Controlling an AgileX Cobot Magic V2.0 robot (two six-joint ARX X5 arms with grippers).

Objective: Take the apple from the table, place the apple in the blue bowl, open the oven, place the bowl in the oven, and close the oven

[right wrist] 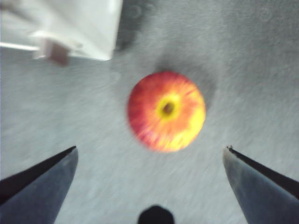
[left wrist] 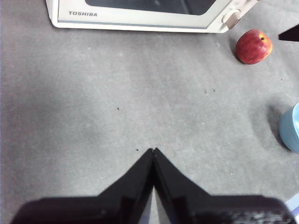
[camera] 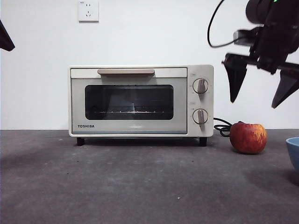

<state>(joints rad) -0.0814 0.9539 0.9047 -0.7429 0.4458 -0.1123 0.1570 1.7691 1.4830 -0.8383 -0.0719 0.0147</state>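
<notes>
A red apple with yellow streaks rests on the dark grey table, just right of the cream oven, whose door is shut. My right gripper hangs open in the air above the apple; its jaws stand wide apart with nothing between them. The blue bowl shows only as a rim at the right edge of the front view. My left gripper is shut and empty over bare table, well away from the apple and the bowl.
A black cord curls on the table between the oven and the apple. A white wall socket sits high on the back wall. A black arm tip shows at the upper left edge.
</notes>
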